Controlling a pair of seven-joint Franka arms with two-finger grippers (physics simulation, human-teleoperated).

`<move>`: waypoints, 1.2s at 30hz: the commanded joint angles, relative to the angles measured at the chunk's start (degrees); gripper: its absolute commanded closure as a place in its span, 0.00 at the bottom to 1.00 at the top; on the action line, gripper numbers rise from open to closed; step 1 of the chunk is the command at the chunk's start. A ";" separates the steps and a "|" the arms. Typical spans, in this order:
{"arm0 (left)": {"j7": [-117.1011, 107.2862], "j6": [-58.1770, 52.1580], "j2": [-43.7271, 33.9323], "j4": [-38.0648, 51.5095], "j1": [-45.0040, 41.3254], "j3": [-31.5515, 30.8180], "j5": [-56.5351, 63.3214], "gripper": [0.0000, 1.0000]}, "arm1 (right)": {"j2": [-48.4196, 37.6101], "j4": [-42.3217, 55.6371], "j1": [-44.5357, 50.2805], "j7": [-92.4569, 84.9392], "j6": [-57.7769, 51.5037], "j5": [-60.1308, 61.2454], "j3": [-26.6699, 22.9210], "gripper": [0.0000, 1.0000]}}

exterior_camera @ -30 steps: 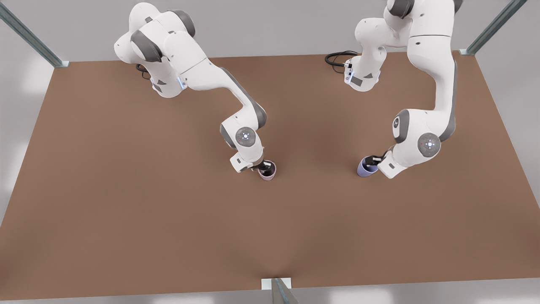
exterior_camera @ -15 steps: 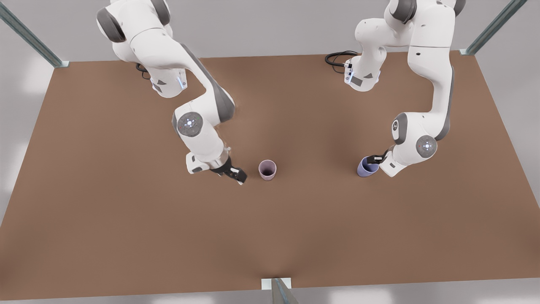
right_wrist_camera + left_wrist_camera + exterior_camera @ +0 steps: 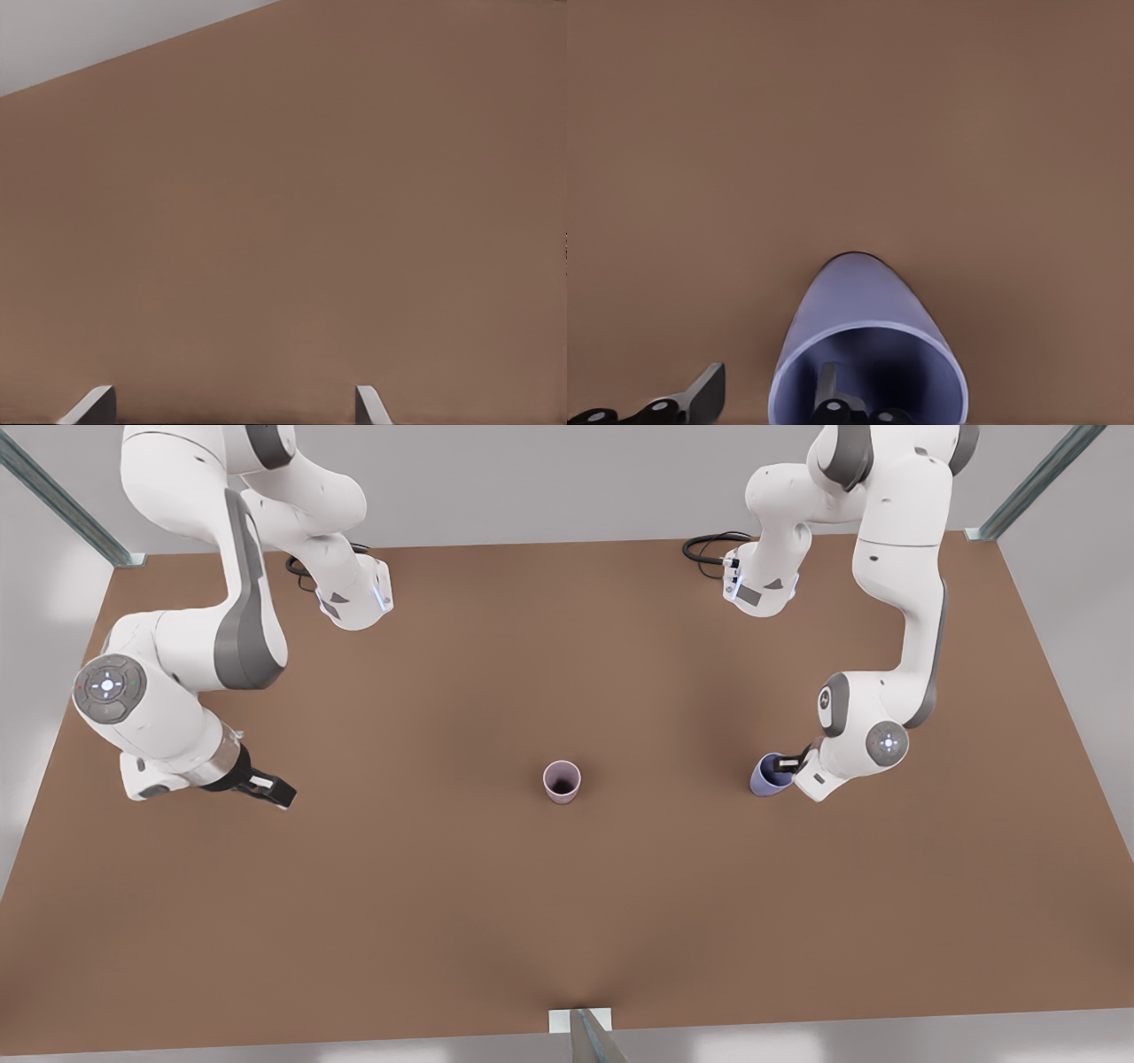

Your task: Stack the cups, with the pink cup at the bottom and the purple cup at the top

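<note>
I am closing my left gripper [image 3: 791, 763] on the purple cup [image 3: 769, 776], one finger [image 3: 827, 386] inside its mouth and one outside, pinching the wall; that rim hold should let me lift it upright. It is sitting at about three o'clock on the table [image 3: 443, 912]. The pink cup [image 3: 562, 781] is standing free at the centre, mouth up, ready to receive it. My right gripper [image 3: 270, 788] is waiting near nine o'clock, spread wide and empty, keeping the approach clear.

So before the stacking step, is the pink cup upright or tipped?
Upright: the pink cup stands alone mid-table, round mouth up, dark inside showing. Neither gripper touches it.
</note>
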 commanded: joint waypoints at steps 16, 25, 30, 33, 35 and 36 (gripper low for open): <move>-3.53 -4.03 -1.05 5.30 -2.25 -0.37 -0.35 0.79 | 4.40 2.33 -0.43 -23.48 -2.65 -0.29 -0.81 0.00; -45.36 -31.55 13.37 46.96 -24.93 -0.89 -4.39 0.79 | 4.76 2.33 -0.78 -23.48 -2.74 -0.29 -0.81 0.00; -57.85 -29.09 16.45 52.50 -27.30 -5.46 -5.97 0.79 | 4.76 2.33 -0.96 -23.48 -2.74 -0.29 -0.99 0.00; -62.59 -24.35 16.97 52.86 -28.71 -5.46 -9.14 0.79 | 4.76 2.24 -0.96 -23.48 -2.83 -0.29 -0.99 0.00; -63.39 -22.15 17.41 52.86 -29.15 -5.46 -9.23 0.79 | 4.76 2.06 -1.05 -23.48 -2.92 -0.29 -0.99 0.00; -63.30 -21.97 17.68 52.77 -29.15 -5.46 -9.23 0.79 | 4.76 2.06 -1.05 -23.48 -2.92 -0.29 -0.99 0.00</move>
